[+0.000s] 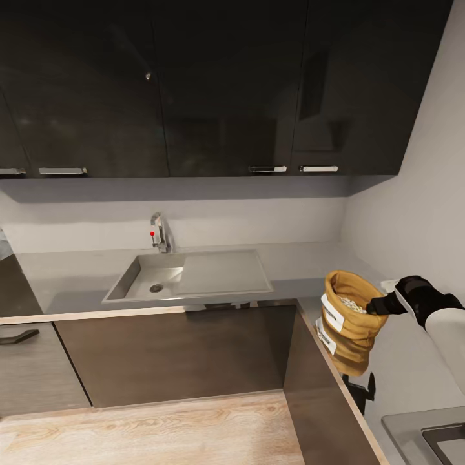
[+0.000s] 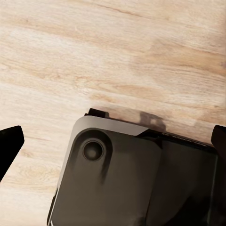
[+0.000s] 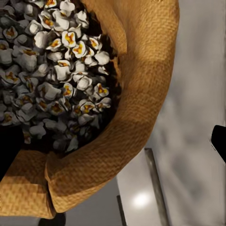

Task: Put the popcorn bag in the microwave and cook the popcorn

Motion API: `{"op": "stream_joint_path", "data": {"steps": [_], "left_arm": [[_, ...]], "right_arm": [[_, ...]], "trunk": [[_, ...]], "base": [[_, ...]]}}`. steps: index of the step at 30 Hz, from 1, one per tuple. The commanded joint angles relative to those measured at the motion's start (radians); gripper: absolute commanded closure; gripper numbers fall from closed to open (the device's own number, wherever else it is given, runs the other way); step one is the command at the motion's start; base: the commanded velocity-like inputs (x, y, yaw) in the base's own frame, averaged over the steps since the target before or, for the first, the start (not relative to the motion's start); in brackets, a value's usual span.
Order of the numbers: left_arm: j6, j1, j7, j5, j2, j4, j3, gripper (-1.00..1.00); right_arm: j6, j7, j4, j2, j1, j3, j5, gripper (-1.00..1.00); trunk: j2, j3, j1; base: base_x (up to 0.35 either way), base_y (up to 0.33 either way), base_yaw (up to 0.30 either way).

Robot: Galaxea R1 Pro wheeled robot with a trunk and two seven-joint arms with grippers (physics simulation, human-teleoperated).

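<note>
The black right gripper (image 1: 380, 303) is open around the rim of the golden-tan woven popcorn bag (image 1: 352, 320), hiding its fingertips, above the light-grey countertop's (image 1: 77, 278) front edge; whitish popcorn (image 3: 52, 70) is filling it.

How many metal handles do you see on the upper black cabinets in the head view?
4. Two sit at the left: one cut by the picture's edge, one beside it. Two sit at the right, close together. More may lie outside the picture.
</note>
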Motion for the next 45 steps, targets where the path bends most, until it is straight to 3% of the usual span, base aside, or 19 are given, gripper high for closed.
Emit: {"op": "stream_joint_path", "data": {"steps": [1,12,45], "left_arm": [[-0.003,-0.001,-0.001,0.001,-0.001,0.001,0.003,-1.00],[-0.003,-0.003,-0.001,0.000,-0.001,0.000,0.002,-1.00],[-0.003,-0.005,-0.001,0.003,0.003,0.001,0.002,-1.00]], "right_arm": [[0.003,0.002,-0.002,0.000,0.000,0.002,0.010,-1.00],[0.005,-0.037,-0.005,0.000,-0.010,-0.020,0.010,-1.00],[0.072,-0.015,-0.051,0.016,-0.019,-0.028,0.010,-1.00]], "trunk": [[-0.001,0.000,0.000],[-0.001,0.000,0.000],[-0.001,0.000,0.000]], "base": [[0.000,0.000,0.000],[0.000,0.000,0.000],[0.015,0.000,0.000]]}}
